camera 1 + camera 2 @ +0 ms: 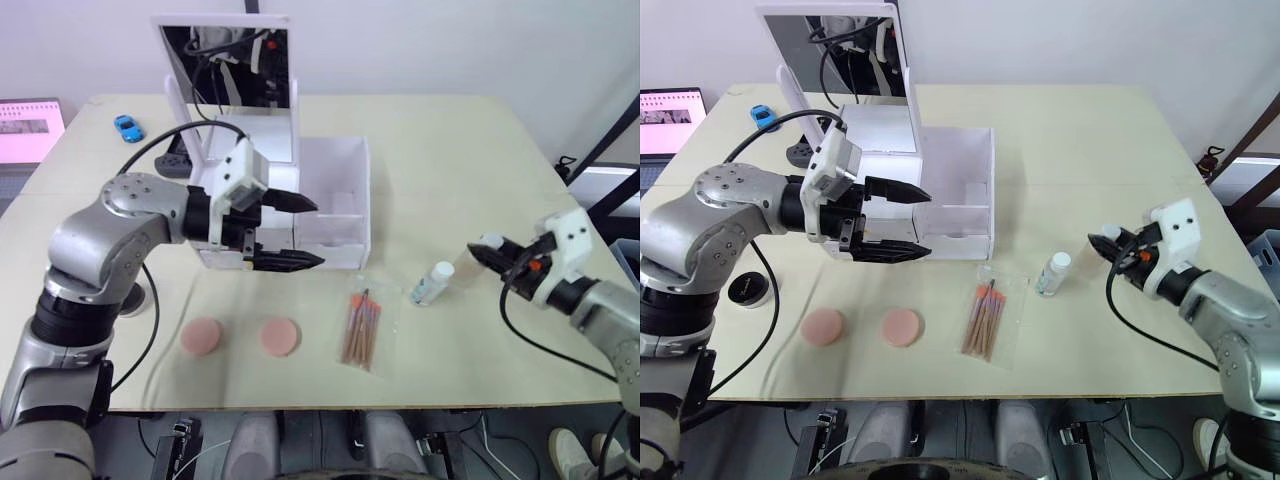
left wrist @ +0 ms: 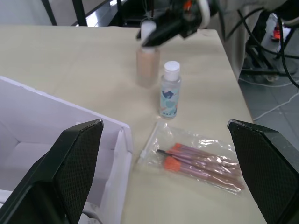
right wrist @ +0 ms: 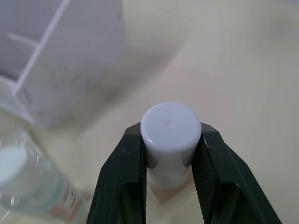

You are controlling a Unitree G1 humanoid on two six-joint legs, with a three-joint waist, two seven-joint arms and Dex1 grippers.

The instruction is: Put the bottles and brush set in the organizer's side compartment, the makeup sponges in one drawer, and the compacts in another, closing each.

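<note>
While the broad beige tabletop (image 1: pixel 450 150) carries everything, its largest load is the white plastic organizer (image 1: pixel 335 205) with an upright mirror (image 1: pixel 225 65) at its back, standing toward the far left of centre, its side compartment open at the top.

Next in size, the left gripper (image 1: pixel 290 232) hovers just in front of the organizer's near face, its two black fingers spread wide with nothing between them. Out to the right, the right gripper (image 3: pixel 170 154) has its fingers closed tight on the white cap of a peach-tinted bottle (image 2: pixel 147 60), which in the left wrist view hangs upright from the fingers, just beside a second bottle.

On the table in front of the organizer lies a clear plastic pouch of orange-tipped makeup brushes (image 1: pixel 362 328), flat and well apart from both grippers. A small clear bottle with a white cap and blue label (image 1: pixel 433 284) stands upright between the pouch and the right gripper. Two round pink makeup sponges (image 1: pixel 203 336) (image 1: pixel 280 337) lie side by side near the front edge, left of the pouch. A small blue toy car (image 1: pixel 128 127) sits at the far left.
</note>
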